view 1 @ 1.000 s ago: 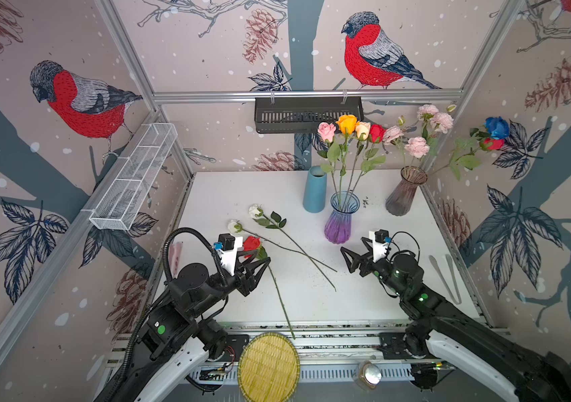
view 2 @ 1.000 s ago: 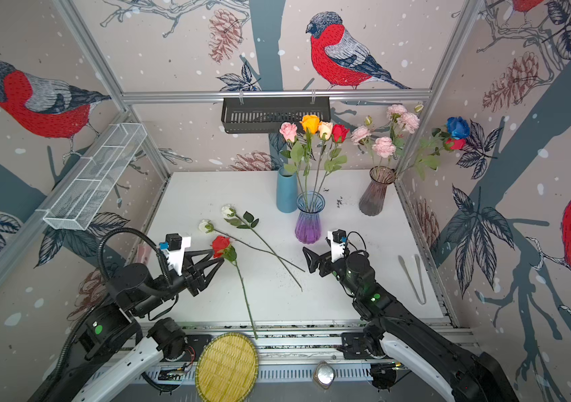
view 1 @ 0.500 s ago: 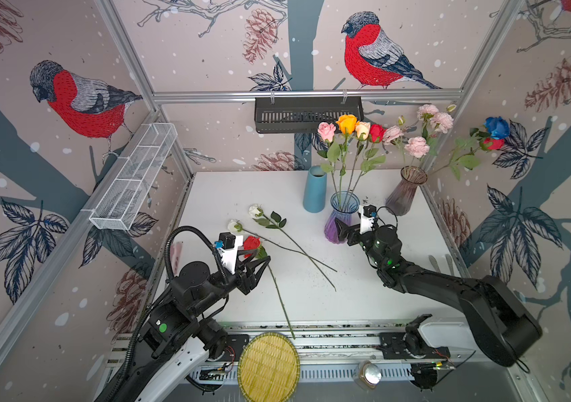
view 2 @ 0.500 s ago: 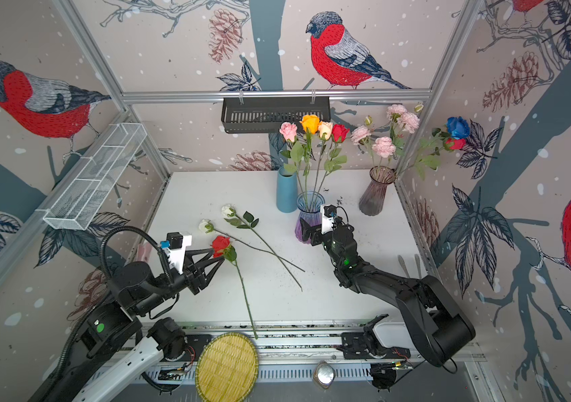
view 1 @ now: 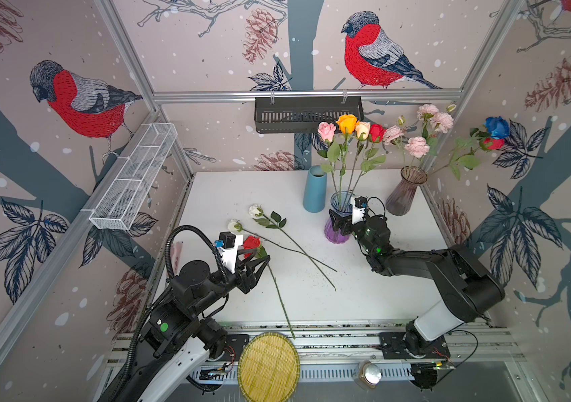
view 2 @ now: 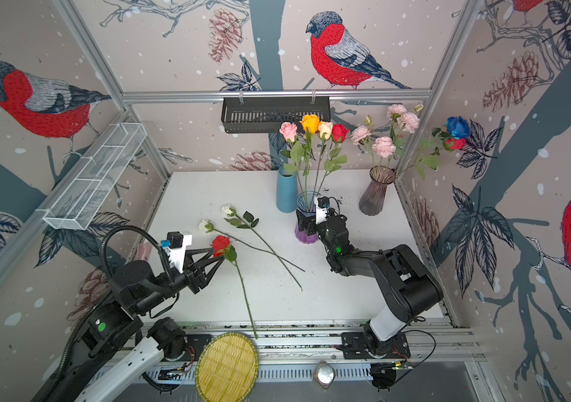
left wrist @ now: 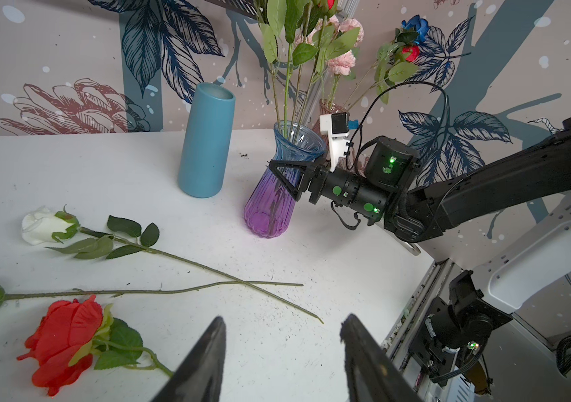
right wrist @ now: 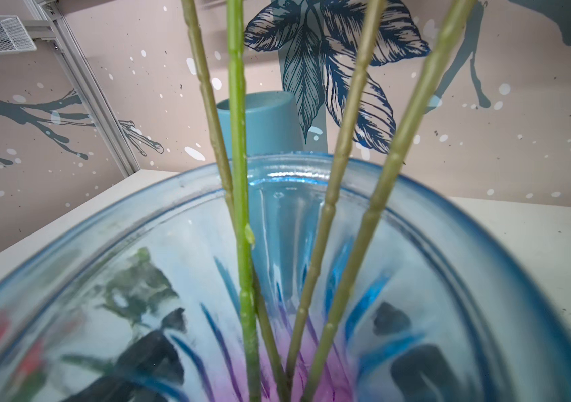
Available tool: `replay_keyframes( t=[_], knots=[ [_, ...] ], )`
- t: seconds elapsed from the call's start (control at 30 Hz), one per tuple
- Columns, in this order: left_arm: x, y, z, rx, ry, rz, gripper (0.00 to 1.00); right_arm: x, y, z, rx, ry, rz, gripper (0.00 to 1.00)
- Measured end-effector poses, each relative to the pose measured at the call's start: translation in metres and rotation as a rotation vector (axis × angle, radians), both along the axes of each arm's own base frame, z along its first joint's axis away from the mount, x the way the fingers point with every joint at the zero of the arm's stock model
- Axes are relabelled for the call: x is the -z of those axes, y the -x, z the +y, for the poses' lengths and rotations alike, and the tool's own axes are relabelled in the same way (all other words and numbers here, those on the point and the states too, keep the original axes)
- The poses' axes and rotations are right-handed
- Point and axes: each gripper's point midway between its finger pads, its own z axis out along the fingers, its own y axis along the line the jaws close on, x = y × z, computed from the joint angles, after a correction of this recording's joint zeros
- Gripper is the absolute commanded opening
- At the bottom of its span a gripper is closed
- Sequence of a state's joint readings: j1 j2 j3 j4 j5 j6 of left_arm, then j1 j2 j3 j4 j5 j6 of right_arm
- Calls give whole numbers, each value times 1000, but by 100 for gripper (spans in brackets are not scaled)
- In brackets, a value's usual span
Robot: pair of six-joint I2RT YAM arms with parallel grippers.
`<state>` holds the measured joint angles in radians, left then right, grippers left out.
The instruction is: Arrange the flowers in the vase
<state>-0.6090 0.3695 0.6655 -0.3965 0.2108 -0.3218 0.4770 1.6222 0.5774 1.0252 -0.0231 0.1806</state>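
White table [view 1: 381,296], rose stem [view 1: 279,299] past front edge; left tool [view 1: 262,266] released, right tool [view 1: 338,223] straddling vase [left wrist: 266,215], grip unclear

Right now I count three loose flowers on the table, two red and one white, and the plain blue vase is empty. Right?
Colours are swapped: both top views show one red rose and two white, the farther white rose and the nearer white rose. Three loose on the table and the plain blue vase empty both hold.

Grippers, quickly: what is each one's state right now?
Left gripper: open, holding nothing.
Right gripper: around the blue-and-purple glass vase; whether it grips cannot be told.
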Motion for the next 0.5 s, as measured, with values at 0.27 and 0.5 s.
replay_keyframes(
  t=[0.27,0.5],
  knots=[
    [0,0,-1,4,-3,-4,54,0,-17,-5,-11,1,-29,71],
    [0,0,-1,4,-3,-4,54,-4,-31,-4,-39,28,-49,66]
  ],
)
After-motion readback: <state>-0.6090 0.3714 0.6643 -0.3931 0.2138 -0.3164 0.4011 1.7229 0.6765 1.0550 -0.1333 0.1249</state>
